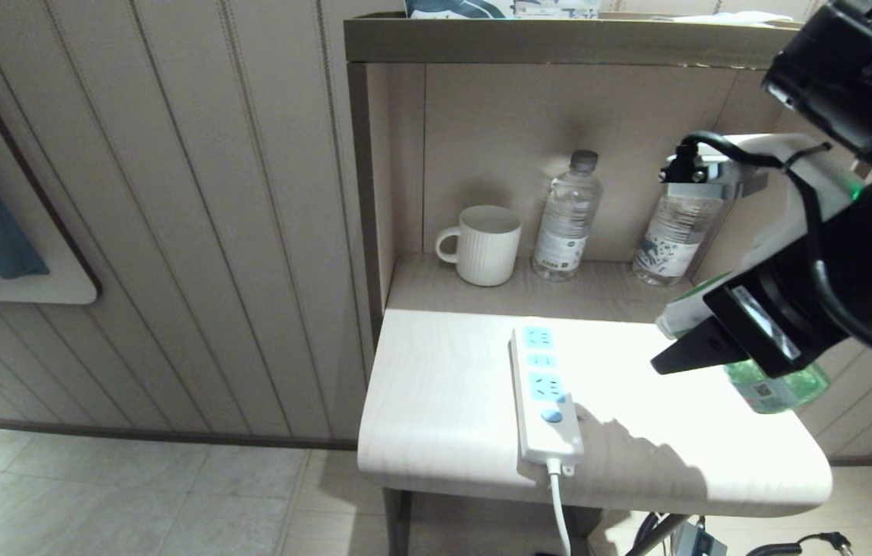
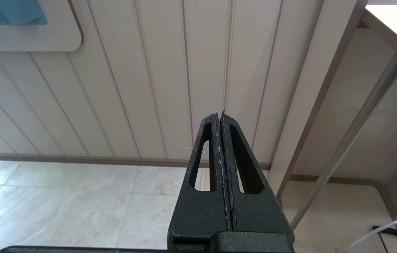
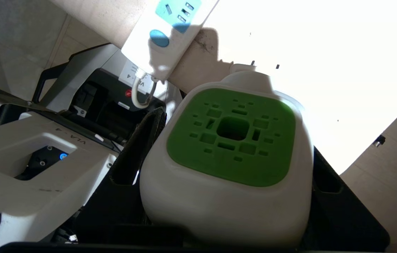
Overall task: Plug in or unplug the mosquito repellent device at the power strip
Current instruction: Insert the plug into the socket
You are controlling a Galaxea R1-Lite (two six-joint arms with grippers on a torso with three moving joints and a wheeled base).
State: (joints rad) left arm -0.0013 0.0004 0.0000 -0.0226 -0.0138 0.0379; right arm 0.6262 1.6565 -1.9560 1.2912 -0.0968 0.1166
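The mosquito repellent device (image 3: 231, 140), white with a green vented face, sits between the jaws of my right gripper (image 3: 235, 137), which is shut on its white head. In the head view the right gripper (image 1: 683, 333) holds the device (image 1: 779, 386) above the right side of the white table (image 1: 443, 401), its green bottle hanging below. The power strip (image 1: 545, 401) lies flat mid-table with nothing in its blue sockets, a short way left of the device. The strip's button end (image 3: 165, 31) shows beyond the device. My left gripper (image 2: 219, 114) is shut and empty, low beside the table, facing the wall.
A white ribbed mug (image 1: 482, 243) and two clear water bottles (image 1: 568, 216) (image 1: 675, 232) stand in the alcove behind the strip. The strip's white cable (image 1: 559, 510) drops over the front edge. A panelled wall (image 1: 212, 232) rises on the left.
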